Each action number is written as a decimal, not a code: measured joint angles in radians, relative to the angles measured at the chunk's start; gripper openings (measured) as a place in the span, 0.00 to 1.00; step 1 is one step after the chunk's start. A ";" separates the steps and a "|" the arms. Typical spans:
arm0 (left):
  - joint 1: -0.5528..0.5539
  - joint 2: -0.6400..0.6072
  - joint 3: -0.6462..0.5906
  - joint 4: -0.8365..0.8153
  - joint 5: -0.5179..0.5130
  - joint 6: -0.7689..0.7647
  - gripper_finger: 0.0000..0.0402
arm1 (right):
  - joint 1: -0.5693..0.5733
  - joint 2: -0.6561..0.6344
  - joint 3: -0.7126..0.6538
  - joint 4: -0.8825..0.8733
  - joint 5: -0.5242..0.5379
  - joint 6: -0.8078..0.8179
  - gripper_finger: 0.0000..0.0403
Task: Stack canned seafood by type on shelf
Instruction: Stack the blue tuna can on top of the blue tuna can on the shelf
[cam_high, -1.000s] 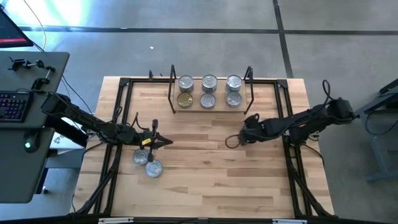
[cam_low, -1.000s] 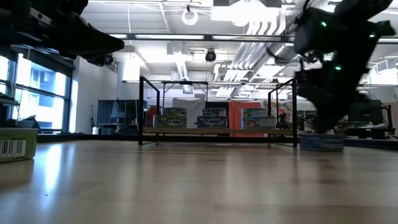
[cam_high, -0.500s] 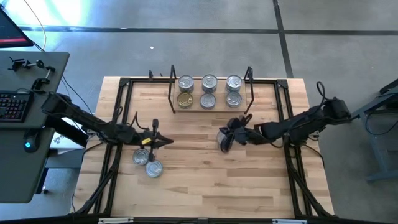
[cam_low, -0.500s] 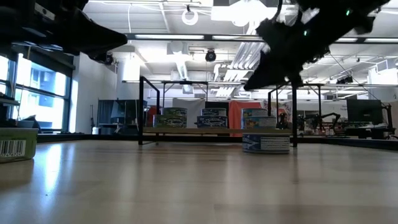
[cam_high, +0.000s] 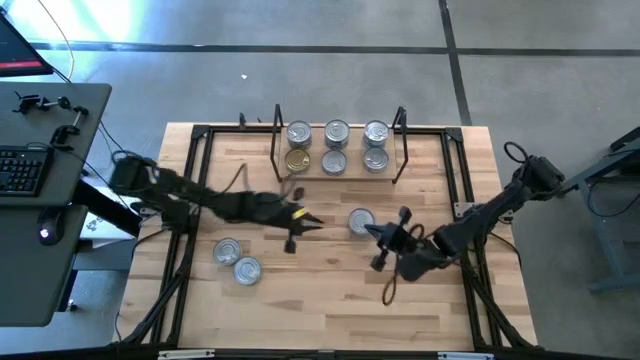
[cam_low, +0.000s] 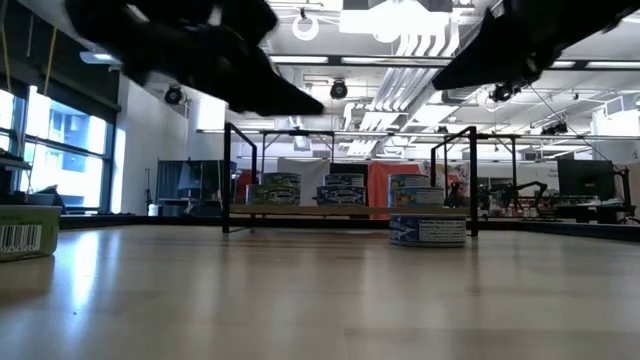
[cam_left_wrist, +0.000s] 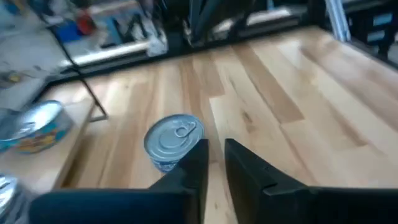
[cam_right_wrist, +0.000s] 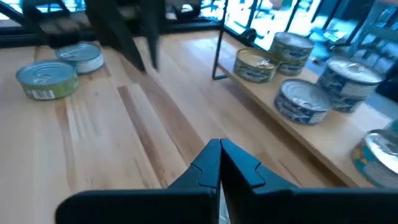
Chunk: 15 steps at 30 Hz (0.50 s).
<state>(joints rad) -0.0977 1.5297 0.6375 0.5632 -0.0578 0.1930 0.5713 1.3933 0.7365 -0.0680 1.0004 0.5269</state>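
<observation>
Nine tins (cam_high: 336, 146) already sit on the shelf (cam_high: 400, 145) at the far side, in three stacks of two with a single tin in front of each (one gold-lidded). Three are left on the table (cam_high: 330, 300): a lone tin (cam_high: 361, 221) near the middle and two tins (cam_high: 237, 260) at the near left. The left gripper (cam_high: 312, 222), fingers slightly apart and holding nothing, reaches toward the lone tin. The right gripper (cam_high: 372, 230), pressed together and empty, hangs just right of it.

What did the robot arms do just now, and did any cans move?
The right gripper left a silver-lidded can mid-table and pulled back, shut. The left gripper swung from the two loose cans toward that can, fingers slightly apart. The shelf and its nine cans stayed put.
</observation>
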 joint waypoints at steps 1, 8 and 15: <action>0.022 0.035 0.038 -0.034 0.041 0.014 0.13 | 0.020 0.000 -0.001 -0.007 0.027 0.019 0.00; 0.106 0.300 0.359 -0.338 0.211 0.352 0.30 | 0.112 0.009 -0.001 -0.042 0.165 0.103 0.00; 0.111 0.508 0.559 -0.419 0.201 0.637 0.36 | 0.124 0.028 -0.001 -0.069 0.201 0.156 0.00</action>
<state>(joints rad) 0.0132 2.0374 1.1967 0.1446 0.1434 0.8305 0.6949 1.4216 0.7353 -0.1368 1.2017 0.6833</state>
